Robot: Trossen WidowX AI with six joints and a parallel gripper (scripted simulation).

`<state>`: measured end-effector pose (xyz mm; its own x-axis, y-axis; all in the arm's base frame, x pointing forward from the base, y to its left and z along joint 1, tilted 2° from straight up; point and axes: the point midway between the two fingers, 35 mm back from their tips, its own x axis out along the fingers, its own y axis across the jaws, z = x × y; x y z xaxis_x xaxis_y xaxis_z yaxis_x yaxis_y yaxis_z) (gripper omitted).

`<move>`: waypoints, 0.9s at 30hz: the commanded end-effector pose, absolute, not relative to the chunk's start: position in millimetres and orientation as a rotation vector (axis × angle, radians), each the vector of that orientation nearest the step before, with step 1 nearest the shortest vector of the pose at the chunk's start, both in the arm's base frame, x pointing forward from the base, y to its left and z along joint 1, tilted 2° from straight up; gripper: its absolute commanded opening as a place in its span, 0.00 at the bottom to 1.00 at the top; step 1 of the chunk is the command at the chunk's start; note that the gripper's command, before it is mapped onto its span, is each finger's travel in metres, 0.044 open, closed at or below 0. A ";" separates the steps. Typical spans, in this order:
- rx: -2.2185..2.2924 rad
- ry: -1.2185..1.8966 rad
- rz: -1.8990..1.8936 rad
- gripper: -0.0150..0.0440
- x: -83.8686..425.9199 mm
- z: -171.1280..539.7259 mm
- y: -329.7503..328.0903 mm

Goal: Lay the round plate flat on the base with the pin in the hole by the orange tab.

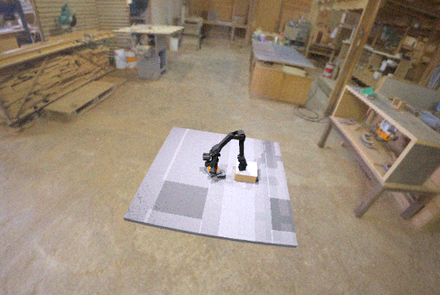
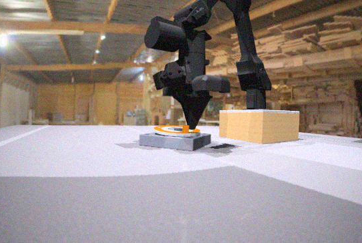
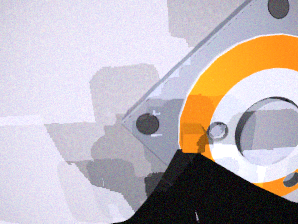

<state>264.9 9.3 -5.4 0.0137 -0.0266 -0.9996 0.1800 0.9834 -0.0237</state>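
Overhead, we see the arm (image 1: 227, 146) bent down over the plate (image 1: 207, 168). From the side, our gripper (image 2: 193, 126), pinched together on nothing, points down beside the orange tab (image 2: 185, 129); the plate sits on the grey base (image 2: 175, 140). At the wrist, the small hole (image 3: 217, 131) lies just beside the tab.

Woodshop. Dusty concrete floor (image 1: 85, 243). Grey patchwork mat (image 1: 227, 211) at centre. Open-shelf workbench (image 1: 393, 142) right of mat; plywood cabinet (image 1: 281, 77) behind it; stacked lumber (image 1: 44, 77) far left. Timber ceiling beams (image 2: 63, 28), one bright lamp (image 2: 3, 39).
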 end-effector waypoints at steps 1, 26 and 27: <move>0.125 1.525 -0.158 0.25 272.0 -4.3 9.5; 0.124 1.523 -0.158 0.25 290.9 -3.1 1.0; 0.124 1.523 -0.158 0.25 291.8 -3.0 0.5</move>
<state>284.7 4.7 -1.7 0.0315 -0.0185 -0.9993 0.1780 0.9840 -0.0126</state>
